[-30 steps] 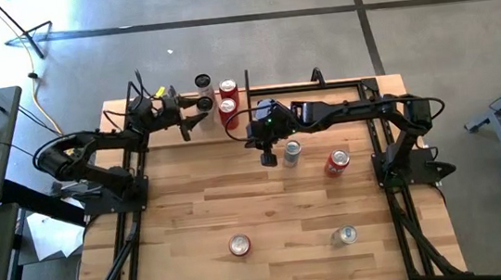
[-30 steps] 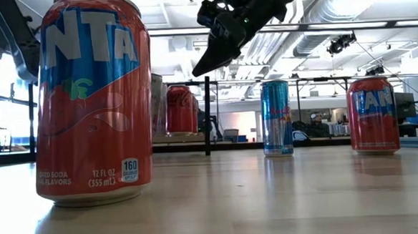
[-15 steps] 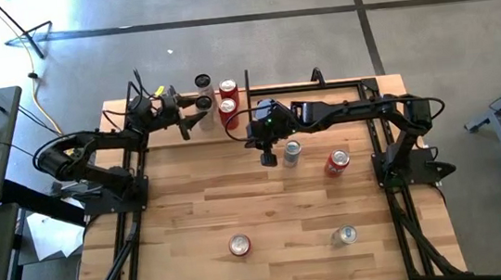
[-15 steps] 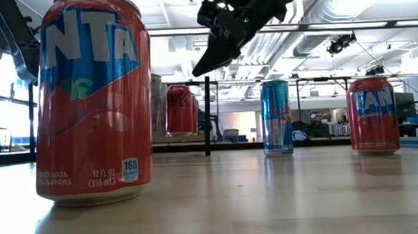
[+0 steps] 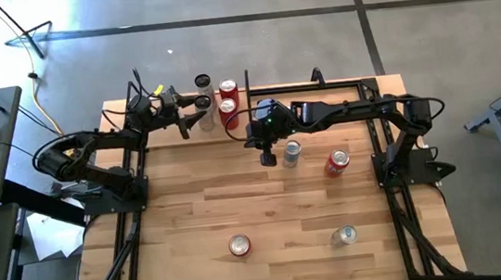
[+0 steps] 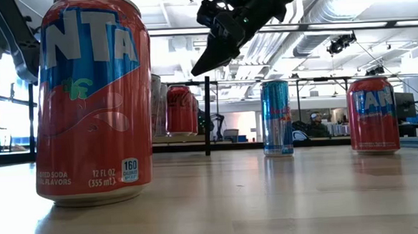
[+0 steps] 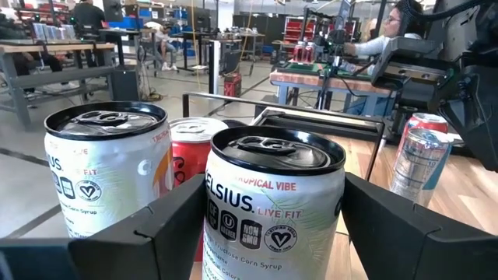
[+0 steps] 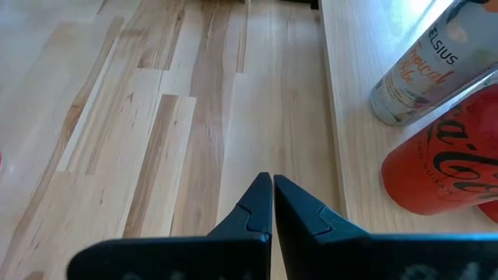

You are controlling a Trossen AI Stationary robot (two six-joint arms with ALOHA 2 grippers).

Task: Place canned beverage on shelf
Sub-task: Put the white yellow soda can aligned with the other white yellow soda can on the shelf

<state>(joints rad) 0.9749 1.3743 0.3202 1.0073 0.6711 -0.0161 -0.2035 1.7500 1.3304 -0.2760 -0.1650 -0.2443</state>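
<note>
The shelf (image 8: 350,148), a pale board, lies along the table's far edge and carries several upright cans. My left gripper (image 5: 197,113) reaches level over it and is open. Its fingers stand on either side of a white Celsius can (image 7: 272,210), which rests on its base on the board. Beside that can stand another white can (image 7: 105,171) and a red can (image 7: 187,144). My right gripper (image 5: 269,158) hangs shut above the table's middle, slanting down, close to a blue-silver can (image 5: 291,152). It holds nothing. My left gripper has one finger (image 7: 156,225) and the other finger (image 7: 397,225) level on either side of the white can's wall (image 7: 233,233). They come from the table's left. Whether they touch the wall I cannot tell. The can stands upright on the shelf.
A red Fanta can (image 5: 336,162) stands right of the blue-silver one. Near the front edge are another Fanta can (image 5: 239,245) and a silver can (image 5: 343,236). A black upright rod (image 5: 247,89) marks the shelf's right end. Bare wood lies between the can groups.
</note>
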